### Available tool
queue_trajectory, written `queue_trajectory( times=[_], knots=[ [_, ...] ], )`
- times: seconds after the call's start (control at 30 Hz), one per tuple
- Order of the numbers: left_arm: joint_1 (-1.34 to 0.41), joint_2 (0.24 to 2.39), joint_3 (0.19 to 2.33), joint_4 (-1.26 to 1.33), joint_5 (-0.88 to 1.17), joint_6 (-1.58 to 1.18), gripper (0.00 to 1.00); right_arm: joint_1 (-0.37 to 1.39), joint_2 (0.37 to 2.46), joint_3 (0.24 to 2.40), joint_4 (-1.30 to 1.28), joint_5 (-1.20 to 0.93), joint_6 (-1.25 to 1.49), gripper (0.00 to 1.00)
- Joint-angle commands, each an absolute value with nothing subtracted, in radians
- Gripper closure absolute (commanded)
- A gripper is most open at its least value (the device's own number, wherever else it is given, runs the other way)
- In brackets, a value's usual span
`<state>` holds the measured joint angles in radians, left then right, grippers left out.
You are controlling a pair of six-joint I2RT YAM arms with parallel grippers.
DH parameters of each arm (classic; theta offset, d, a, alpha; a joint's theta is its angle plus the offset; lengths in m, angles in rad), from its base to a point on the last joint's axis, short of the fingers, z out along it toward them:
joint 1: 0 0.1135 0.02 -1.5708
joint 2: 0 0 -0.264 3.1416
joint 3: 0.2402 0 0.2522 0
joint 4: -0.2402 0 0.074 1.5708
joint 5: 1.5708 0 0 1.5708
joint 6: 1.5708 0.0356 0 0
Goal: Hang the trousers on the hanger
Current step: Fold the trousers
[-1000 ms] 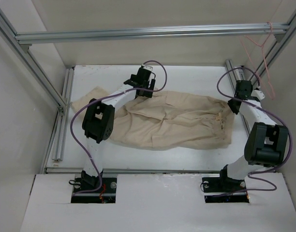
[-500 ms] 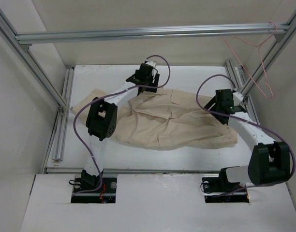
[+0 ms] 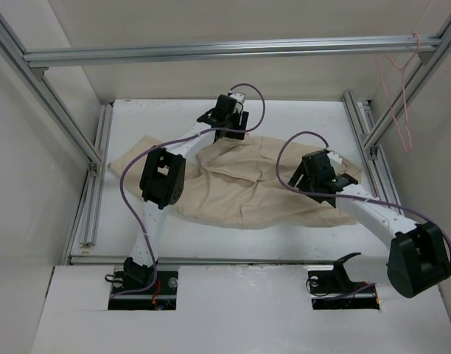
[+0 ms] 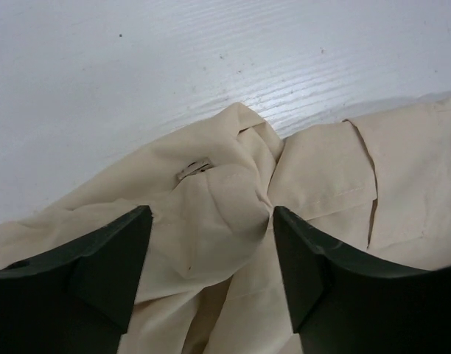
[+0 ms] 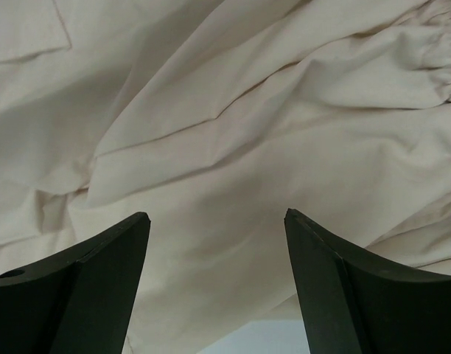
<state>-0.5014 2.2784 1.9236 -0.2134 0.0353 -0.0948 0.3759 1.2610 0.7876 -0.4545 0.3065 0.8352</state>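
The beige trousers lie crumpled across the white table. My left gripper is at their far edge. In the left wrist view it is open, its dark fingers standing either side of a raised hump of trouser cloth with a small metal clasp. My right gripper hovers over the right half of the trousers. It is open with nothing between its fingers. The pink wire hanger hangs from the frame at the top right, away from both grippers.
An aluminium crossbar spans the back overhead. Upright frame posts and rails run down the left and right sides of the table. Purple cables loop off both arms. White walls enclose the cell.
My right gripper has let go of the trousers' right end, opened, and swung left over the cloth. The left gripper's jaws have narrowed around a bunched fold. The hanger sways.
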Motion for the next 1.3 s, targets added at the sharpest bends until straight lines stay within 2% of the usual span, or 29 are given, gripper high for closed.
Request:
queue_trajectory(
  times=[0.0,0.13,0.17,0.27,0.4,0.57,0.73,0.8,0.9,1.03,1.07,1.1,1.17,1.27],
  knots=[
    [-0.522,2.301,1.993,-0.221,0.071,-0.1,0.41,0.409,1.259,0.778,-0.408,0.299,0.854,0.22],
    [-0.51,2.342,2.025,-0.242,0.009,-0.104,0.8,0.409,1.288,0.772,-0.393,0.295,0.854,0.27],
    [-0.499,2.342,2.025,-0.242,-0.021,-0.104,0.87,0.409,1.293,0.772,-0.393,0.293,0.85,0.27],
    [-0.441,2.309,1.994,-0.195,-0.165,-0.162,0.96,0.409,1.29,0.775,-0.396,0.29,0.844,0.27],
    [-0.285,2.206,1.89,-0.035,-0.308,-0.314,0.97,0.41,1.267,0.77,-0.393,0.278,0.827,0.26],
    [-0.142,2.203,1.852,0.0,-0.36,-0.4,0.96,0.412,1.276,0.762,-0.385,0.268,0.821,0.25],
    [-0.003,2.204,1.809,-0.012,-0.393,-0.598,0.96,0.412,1.319,0.793,-0.367,0.267,0.799,0.25],
    [0.027,2.197,1.816,-0.002,-0.406,-0.636,0.96,0.412,1.331,0.802,-0.362,0.262,0.79,0.25],
    [0.053,2.239,1.94,-0.008,-0.408,-0.646,0.96,0.412,1.342,0.804,-0.362,0.253,0.784,0.25],
    [0.071,2.313,2.103,-0.009,-0.408,-0.638,0.86,0.412,1.342,0.79,-0.371,0.253,0.775,0.24],
    [0.073,2.328,2.13,-0.011,-0.4,-0.637,0.79,0.412,1.338,0.784,-0.371,0.253,0.773,0.23],
    [0.076,2.339,2.143,-0.009,-0.381,-0.634,0.63,0.412,1.33,0.779,-0.373,0.253,0.773,0.22],
    [0.079,2.327,2.114,-0.012,-0.329,-0.626,0.43,0.409,1.318,0.775,-0.374,0.252,0.772,0.2],
    [0.074,2.255,1.975,-0.003,-0.318,-0.612,0.27,0.395,1.304,0.772,-0.365,0.25,0.762,0.18]
  ],
)
